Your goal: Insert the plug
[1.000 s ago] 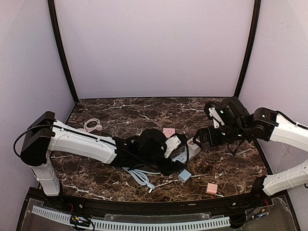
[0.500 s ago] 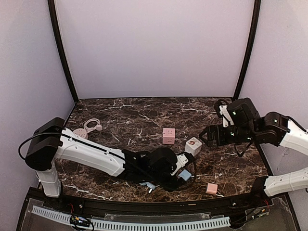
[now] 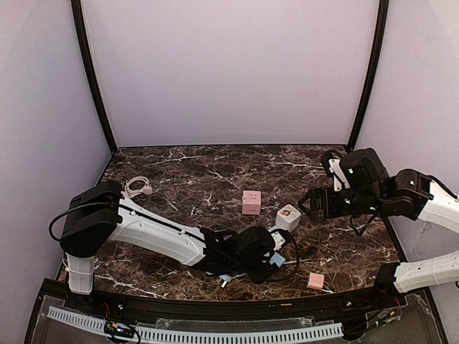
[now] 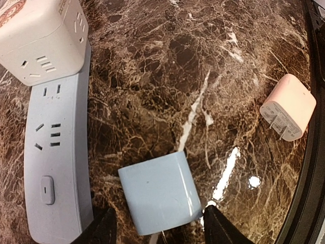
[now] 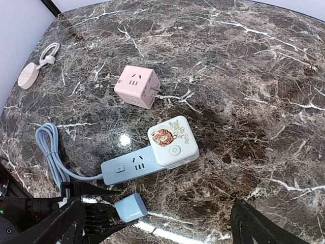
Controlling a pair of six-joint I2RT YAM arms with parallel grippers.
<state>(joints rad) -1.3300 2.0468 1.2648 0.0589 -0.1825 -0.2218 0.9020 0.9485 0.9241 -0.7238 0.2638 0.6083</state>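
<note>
The left gripper [image 4: 160,227] sits low over the table [image 4: 213,61] with its jaws either side of the pale blue plug [image 4: 160,190]. A strip of marble shows between each fingertip and the plug's sides, so the jaws are apart and nothing is grasped yet. The plug lies flat on the marble, just beside the near end of the blue power strip [image 4: 56,152] but not touching it.

The right gripper [image 3: 307,203] hangs spread wide and empty, well apart from the plug, looking down on the strip.

By my reading the task is at its start: the plug is not lifted, not turned towards a socket, not inserted. What is left is the clamp, the lift, lining up the pins with one of the strip's free sockets, and the push home.

A white cube socket [image 4: 43,38] with a tiger print rests on the strip's far end — whether it is plugged in there cannot be told. The blue plug's pins are out of sight, so its facing is unclear. A pink adapter [image 4: 287,109] lies off to the side. In the top view the left wrist covers part of the plug.
</note>
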